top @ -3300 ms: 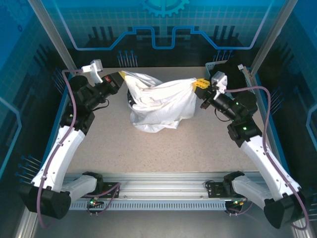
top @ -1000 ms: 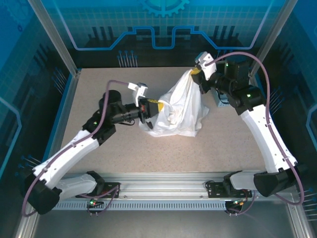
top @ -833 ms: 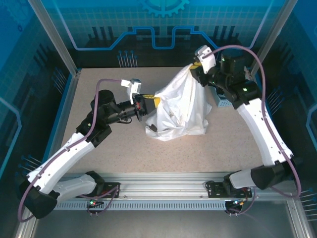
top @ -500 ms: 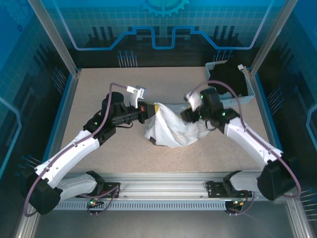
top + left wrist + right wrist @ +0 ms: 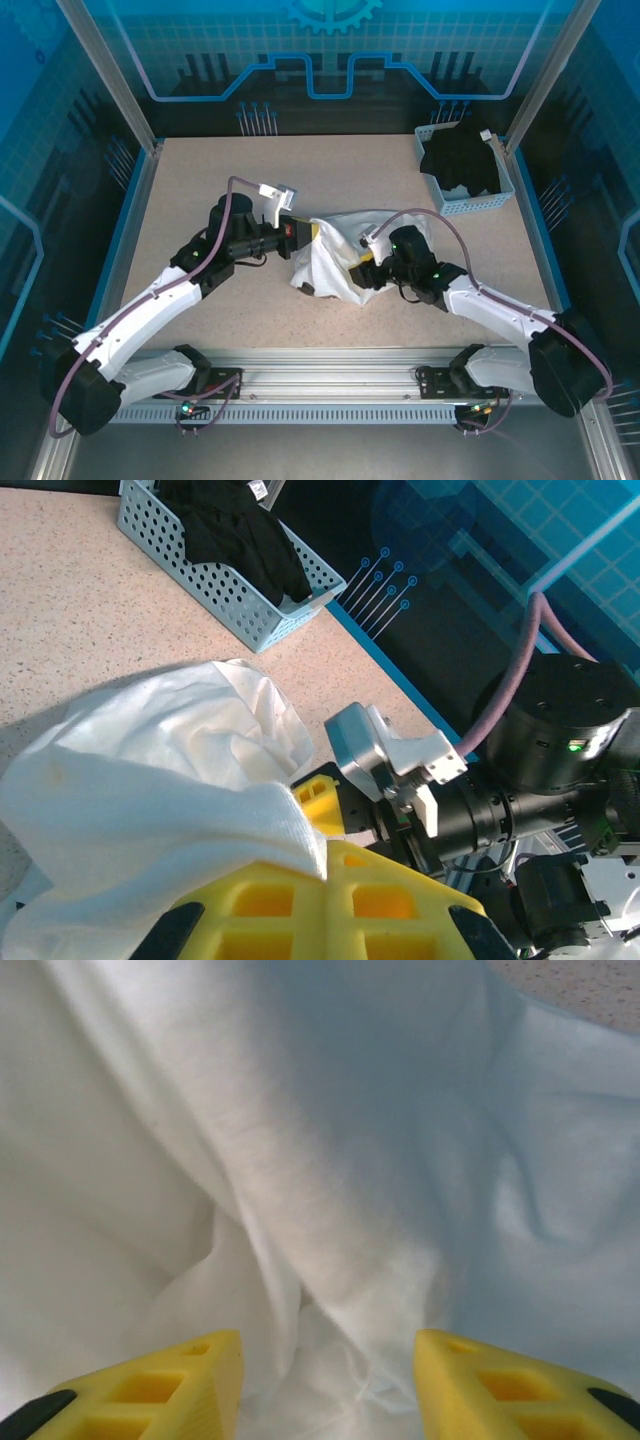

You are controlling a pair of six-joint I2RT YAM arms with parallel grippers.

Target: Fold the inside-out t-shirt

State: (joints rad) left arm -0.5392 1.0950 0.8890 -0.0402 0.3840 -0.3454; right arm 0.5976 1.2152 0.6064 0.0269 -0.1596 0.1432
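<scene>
White t-shirt (image 5: 335, 262) lies bunched on the speckled table (image 5: 220, 170) between our jaws: left gripper (image 5: 306, 229) pinches its edge, right gripper (image 5: 360, 268) gapes over cloth; basket (image 5: 468, 205) sits beyond, blue walls (image 5: 60, 100) around.

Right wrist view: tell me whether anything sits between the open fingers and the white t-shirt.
Nothing visible does. The right gripper is open, and the white t-shirt lies directly ahead of it.

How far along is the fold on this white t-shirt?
Done: nothing is folded; the t-shirt lies in a crumpled heap. In hand: the left gripper is shut on a bunch of its fabric, while the right gripper hangs open over the cloth. Left: spreading it flat and every fold.
</scene>
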